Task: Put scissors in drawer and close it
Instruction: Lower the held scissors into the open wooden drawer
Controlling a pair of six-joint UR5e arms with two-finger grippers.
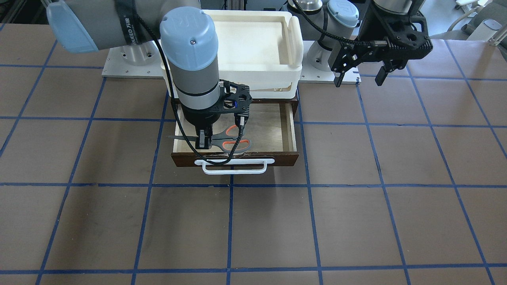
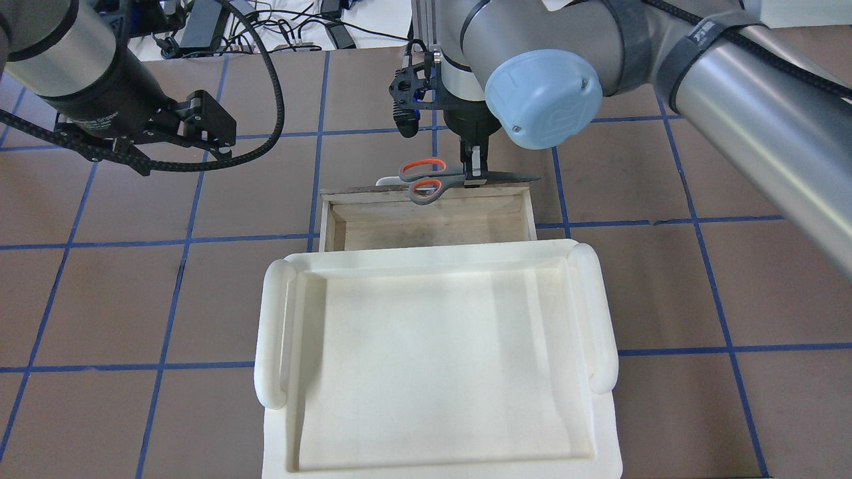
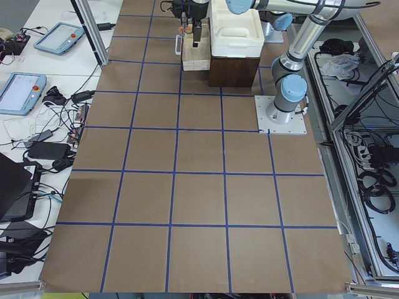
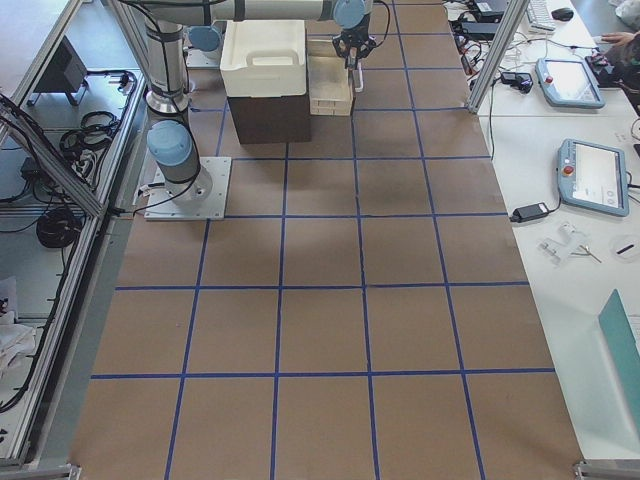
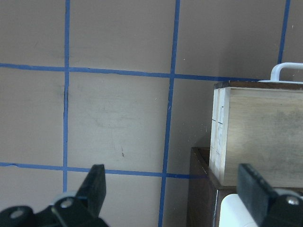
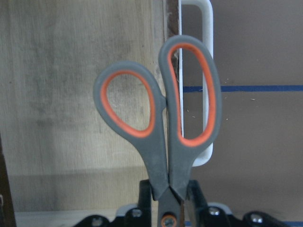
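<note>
The scissors (image 1: pixel 231 140), with grey handles lined orange and silver blades, are held level in my right gripper (image 1: pixel 204 144), which is shut on them near the pivot. They hang over the front of the open dark brown drawer (image 1: pixel 273 122). In the right wrist view one loop of the scissors (image 6: pixel 161 118) is over the pale drawer floor (image 6: pixel 71 94), and the other is over the front wall and white bar handle (image 6: pixel 206 47). My left gripper (image 1: pixel 359 81) is open and empty, raised beside the drawer. Its fingers (image 5: pixel 97 184) show apart in the left wrist view.
A white plastic bin (image 2: pixel 432 359) sits on top of the brown cabinet, behind the open drawer (image 2: pixel 426 223). The white handle (image 1: pixel 233 166) sticks out toward the front. The brown table with blue grid lines (image 1: pixel 277 229) surrounds it.
</note>
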